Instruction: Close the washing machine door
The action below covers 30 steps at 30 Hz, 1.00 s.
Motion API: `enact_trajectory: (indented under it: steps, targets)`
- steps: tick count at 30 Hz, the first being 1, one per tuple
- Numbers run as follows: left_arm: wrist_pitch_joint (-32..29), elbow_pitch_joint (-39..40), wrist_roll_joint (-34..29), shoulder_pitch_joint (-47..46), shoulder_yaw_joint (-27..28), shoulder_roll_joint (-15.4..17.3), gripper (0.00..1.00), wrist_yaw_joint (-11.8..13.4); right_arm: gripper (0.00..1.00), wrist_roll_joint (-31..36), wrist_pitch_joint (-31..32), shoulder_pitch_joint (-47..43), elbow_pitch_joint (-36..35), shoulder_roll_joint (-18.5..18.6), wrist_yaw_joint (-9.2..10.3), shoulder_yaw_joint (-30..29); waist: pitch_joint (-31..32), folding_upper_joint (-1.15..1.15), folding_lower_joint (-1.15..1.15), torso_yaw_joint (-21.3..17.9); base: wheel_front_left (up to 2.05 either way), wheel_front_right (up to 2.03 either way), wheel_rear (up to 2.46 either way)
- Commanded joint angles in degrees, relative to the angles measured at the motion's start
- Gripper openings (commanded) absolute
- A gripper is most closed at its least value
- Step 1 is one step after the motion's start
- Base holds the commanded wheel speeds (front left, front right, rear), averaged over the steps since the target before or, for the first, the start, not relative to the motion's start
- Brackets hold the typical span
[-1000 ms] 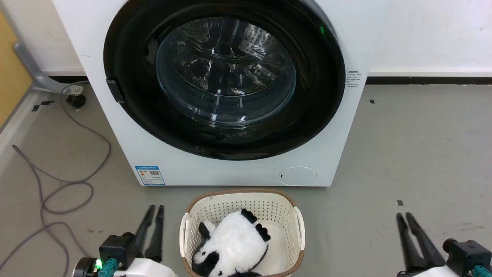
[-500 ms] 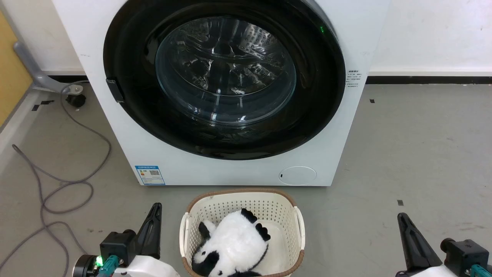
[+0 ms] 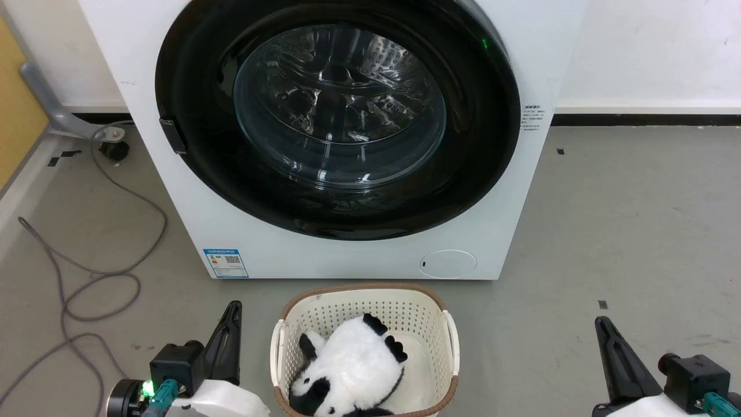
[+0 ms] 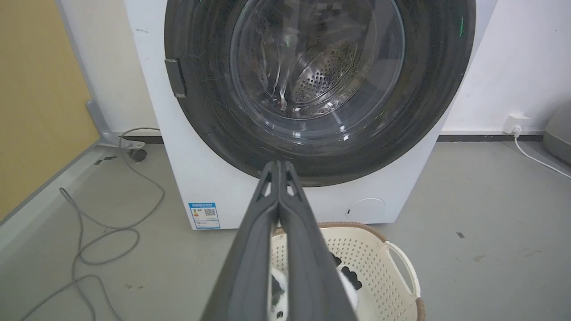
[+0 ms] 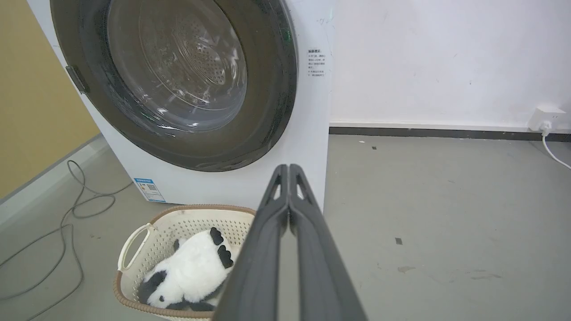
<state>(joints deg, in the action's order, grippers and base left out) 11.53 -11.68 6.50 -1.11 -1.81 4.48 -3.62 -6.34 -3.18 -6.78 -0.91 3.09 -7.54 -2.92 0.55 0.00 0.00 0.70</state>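
**Head view.**
- Left gripper (image 3: 233,308): both fingers pressed together into one dark wedge, nothing held. It hangs over the floor just left of the basket (image 3: 360,289).
- Right gripper (image 3: 600,323): fingers likewise pressed together and empty, well to the right of the basket.
- Count:
  - one washing machine (image 3: 347,260)
  - one washing machine door (image 3: 474,150)
  - one cream perforated basket, holding one plush panda (image 3: 353,365)
  - one grey cable (image 3: 87,278), looped on the floor at left
  - one blue label (image 3: 226,263)
  - one round hatch (image 3: 447,264)
- Door: glossy black ring around a bulging clear window. It lies flat against the machine's white front, with the steel drum visible through the glass. A small latch tab sits on the ring's left edge.

**Left wrist view.**
- The left gripper's fingertips meet with no gap, in line with the door's lower rim.
- The basket and panda lie beneath the fingers.

**Right wrist view.**
- The right gripper's fingertips touch and carry nothing.
- The door is seen at an angle and sits flush with the cabinet.
- The basket is at the lower left.
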Motion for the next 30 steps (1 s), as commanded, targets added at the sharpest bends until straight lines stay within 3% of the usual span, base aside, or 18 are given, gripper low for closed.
enact_trajectory:
  steps: [1, 30]
  targets:
    - [-0.5, 0.6, -0.6, 0.3, 0.1, -0.1, 0.00, 0.4, 0.00, 0.5, 0.1, 1.0, 0.1, -0.1, 0.01, 0.2, 0.0, 0.00, 0.00, 0.0, 0.00, 0.00, 0.00]
    - [-3.8, 4.0, -2.4, 0.5, 0.6, -0.6, 0.00, 1.4, 0.00, 2.3, 1.1, 2.7, 0.3, -0.1, 0.03, 1.0, -0.2, 0.00, 0.00, -0.2, 0.00, 0.00, 0.00]
